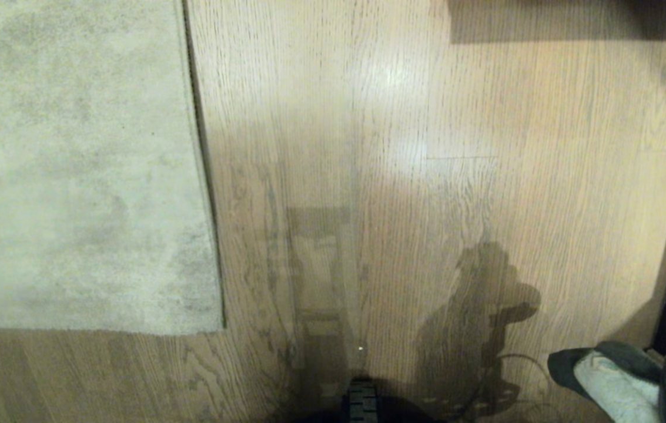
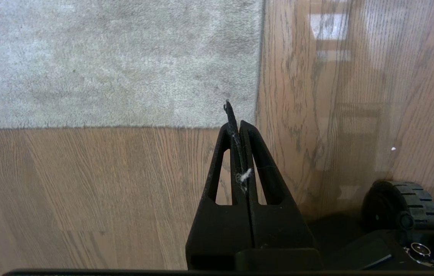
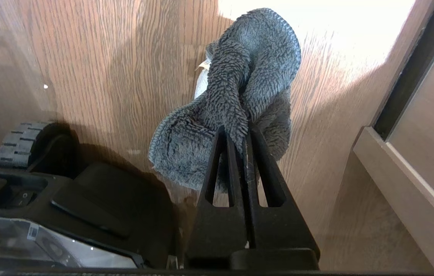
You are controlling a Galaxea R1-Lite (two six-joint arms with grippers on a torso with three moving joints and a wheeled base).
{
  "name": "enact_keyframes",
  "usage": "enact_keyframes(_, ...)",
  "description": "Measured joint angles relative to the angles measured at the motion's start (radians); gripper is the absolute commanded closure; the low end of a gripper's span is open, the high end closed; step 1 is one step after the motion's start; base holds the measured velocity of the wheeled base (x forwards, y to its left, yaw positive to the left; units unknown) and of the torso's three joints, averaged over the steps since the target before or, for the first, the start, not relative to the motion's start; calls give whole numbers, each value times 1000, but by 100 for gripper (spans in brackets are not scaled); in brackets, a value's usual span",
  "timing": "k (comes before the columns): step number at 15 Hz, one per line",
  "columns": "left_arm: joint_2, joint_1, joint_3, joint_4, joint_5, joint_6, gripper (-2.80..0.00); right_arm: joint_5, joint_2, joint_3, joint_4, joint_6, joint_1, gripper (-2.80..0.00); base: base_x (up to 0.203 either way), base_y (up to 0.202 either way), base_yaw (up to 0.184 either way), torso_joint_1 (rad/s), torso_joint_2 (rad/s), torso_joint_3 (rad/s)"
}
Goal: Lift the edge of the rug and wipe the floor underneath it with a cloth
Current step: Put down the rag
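Nearest the camera, the right tool (image 3: 239,132) is clamped shut on the cloth (image 3: 236,92), whose fluffy grey-teal folds bunch out past the tips and hang clear of the floor (image 3: 105,69); in the head view the cloth (image 1: 626,376) shows a whitish face at the lower right corner. Over on the other side, the left tool (image 2: 238,124) is also closed, with nothing in it but a wisp of lint, and it hangs above bare floor (image 2: 86,180) just short of the rug's near corner.

Taking that corner of the rug (image 1: 218,326) as the landmark: the rug edge (image 1: 200,153) runs away from it, straight ahead of the robot, so its long axis lies fore and aft, with the pile spreading to the left of it and the floor (image 1: 427,176) to the right. A second, shorter border runs leftward from the corner. The left tool is much the nearer to the corner; the cloth is well apart from it, off to the right. By my reading, the left arm would lift the edge and the right would carry the cloth leftward, across the planks, to reach under it. The rug lies flat, not yet lifted.
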Motion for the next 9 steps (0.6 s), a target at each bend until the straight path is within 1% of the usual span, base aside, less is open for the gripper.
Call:
enact_keyframes(5, 0, 0, 0, 0, 0, 0, 0, 0, 38, 0, -3, -3, 9, 0, 0, 0, 0, 0, 0, 0)
enact_keyframes(9, 0, 0, 0, 0, 0, 0, 0, -1, 61, 1, -6, -22, 20, 0, 0, 0, 0, 0, 0, 0)
